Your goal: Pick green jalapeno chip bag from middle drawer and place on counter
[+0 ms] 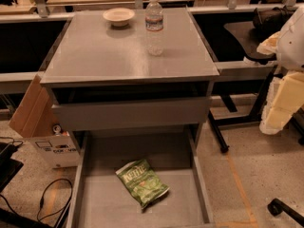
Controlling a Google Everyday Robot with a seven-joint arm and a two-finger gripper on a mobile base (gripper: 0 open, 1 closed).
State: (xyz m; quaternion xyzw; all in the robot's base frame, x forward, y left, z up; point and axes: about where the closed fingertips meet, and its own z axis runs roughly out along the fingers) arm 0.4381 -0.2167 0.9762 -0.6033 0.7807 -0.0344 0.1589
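The green jalapeno chip bag [141, 182] lies flat on the bottom of the open middle drawer [95, 203], slightly left of centre, with its white lettering facing up. The counter [95, 51] is the grey top of the cabinet above it. The gripper [269, 18] is the cream shape at the upper right. It is held high, off the right side of the counter and far from the bag. Its cream fingers hang at the right edge.
A pale bowl [118, 16] and a clear water bottle [154, 25] stand at the back of the counter. The drawer above the open one [130, 113] is pulled out a little. A cardboard box [35, 122] and cables [47, 198] lie to the left. A black side table [247, 37] stands to the right.
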